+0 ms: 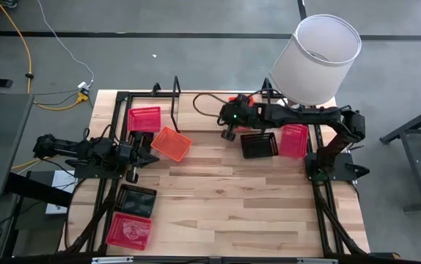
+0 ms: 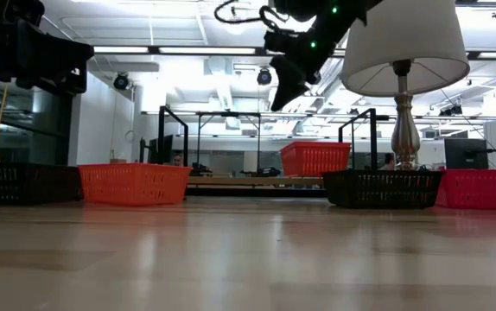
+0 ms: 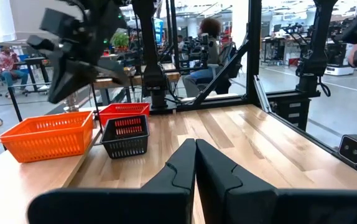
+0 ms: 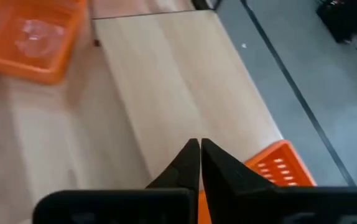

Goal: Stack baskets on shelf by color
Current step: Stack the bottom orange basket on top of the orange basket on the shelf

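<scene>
Several baskets show in the high view. A red one (image 1: 144, 119) and an orange one (image 1: 171, 144) lie far left. A black one (image 1: 259, 144) and a pink one (image 1: 294, 140) sit side by side on the right. Another black basket (image 1: 136, 199) and a red one (image 1: 128, 230) lie near left. One more orange basket (image 2: 315, 158) rests on the shelf (image 2: 231, 182). My right gripper (image 1: 228, 133) (image 2: 284, 91) hangs shut, high over the table by the shelf. My left gripper (image 1: 150, 155) (image 3: 195, 148) is shut beside the orange basket on the left.
A lamp with a white shade (image 1: 317, 55) stands at the far right, over the right arm. Bare wood (image 1: 232, 198) spreads across the table's middle and near side. Black frame rails (image 1: 328, 198) run along both side edges. People sit in the room beyond.
</scene>
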Robot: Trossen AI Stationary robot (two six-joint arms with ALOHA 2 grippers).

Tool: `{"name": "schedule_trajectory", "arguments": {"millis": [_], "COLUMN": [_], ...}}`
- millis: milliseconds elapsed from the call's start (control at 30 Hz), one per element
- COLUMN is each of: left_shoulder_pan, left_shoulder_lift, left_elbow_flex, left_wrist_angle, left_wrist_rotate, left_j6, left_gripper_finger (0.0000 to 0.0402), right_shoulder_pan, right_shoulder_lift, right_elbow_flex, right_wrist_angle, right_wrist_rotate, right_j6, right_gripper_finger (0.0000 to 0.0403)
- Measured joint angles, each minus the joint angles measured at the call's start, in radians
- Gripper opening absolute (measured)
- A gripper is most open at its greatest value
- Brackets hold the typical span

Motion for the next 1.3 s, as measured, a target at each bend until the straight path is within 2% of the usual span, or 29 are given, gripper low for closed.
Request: {"name": "schedule_trajectory", "arguments": {"millis": [200, 367, 567, 667, 1033, 1200, 1300], "left_shoulder_pan": [0.000, 0.000, 0.000, 0.000, 0.000, 0.000, 0.000], "left_shoulder_lift": [0.000, 0.000, 0.000, 0.000, 0.000, 0.000, 0.000], "left_elbow_flex": [0.000, 0.000, 0.000, 0.000, 0.000, 0.000, 0.000], "left_wrist_angle": [0.000, 0.000, 0.000, 0.000, 0.000, 0.000, 0.000], "left_wrist_rotate": [0.000, 0.000, 0.000, 0.000, 0.000, 0.000, 0.000], "left_j6": [0.000, 0.000, 0.000, 0.000, 0.000, 0.000, 0.000], "left_gripper_finger": [0.0003, 0.0003, 0.0003, 0.0003, 0.0003, 0.0003, 0.0003], "right_shoulder_pan": [-0.012, -0.007, -0.031, -0.043, -0.088, -0.092, -0.097], "right_shoulder_lift": [0.105, 0.235, 0.318, 0.338, 0.384, 0.384, 0.384], "right_elbow_flex": [0.047, 0.156, 0.273, 0.304, 0.306, 0.308, 0.307], "right_wrist_angle": [-0.028, -0.137, -0.241, -0.264, -0.330, -0.343, -0.347], "right_wrist_rotate": [0.021, 0.144, 0.216, 0.246, 0.199, 0.280, 0.285], "right_j6": [-0.052, -0.081, -0.082, -0.080, -0.038, -0.014, -0.012], "right_gripper_finger": [0.0000, 0.0000, 0.0000, 0.0000, 0.0000, 0.0000, 0.0000]}}
